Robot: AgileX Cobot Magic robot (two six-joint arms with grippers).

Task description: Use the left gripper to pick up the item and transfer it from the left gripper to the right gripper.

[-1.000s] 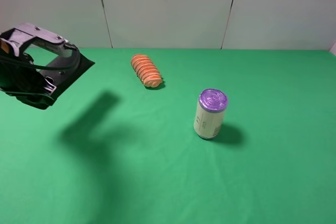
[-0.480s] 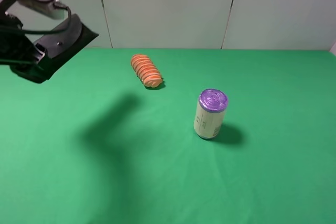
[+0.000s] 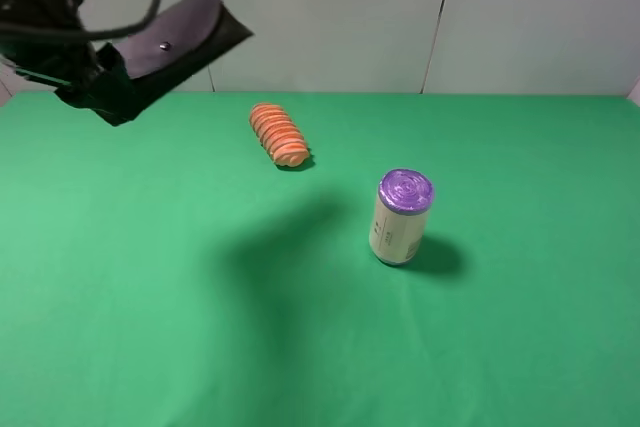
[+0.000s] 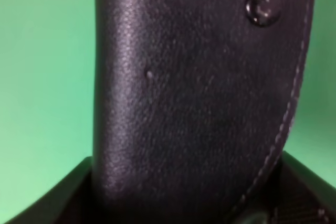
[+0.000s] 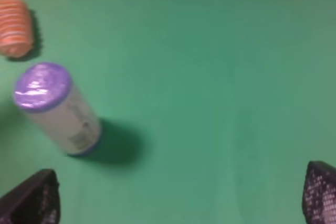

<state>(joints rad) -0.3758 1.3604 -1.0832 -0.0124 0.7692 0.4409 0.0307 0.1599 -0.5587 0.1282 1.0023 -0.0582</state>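
The item, a black leather-like glasses case [image 3: 180, 35] with a small snap, is held high above the far left of the green table. My left gripper [image 3: 108, 85] is shut on its lower end, and the case tilts up to the right. In the left wrist view the case [image 4: 199, 93] fills the frame, and a black finger [image 4: 50, 203] shows on each side of its base. My right gripper [image 5: 176, 198] is out of the exterior view. In the right wrist view its two tips stand wide apart and empty above the table.
An orange ridged bread-like piece [image 3: 279, 134] lies at the back centre. A cream can with a purple top [image 3: 403, 217] stands upright right of centre; both also show in the right wrist view, can [image 5: 55, 108] and bread [image 5: 14, 27]. Green cloth [image 3: 320, 347] covers the table.
My left gripper has risen and moved right with the case, which now tilts less steeply. Its shadow on the cloth has shifted right. The can and the bread piece have not moved.
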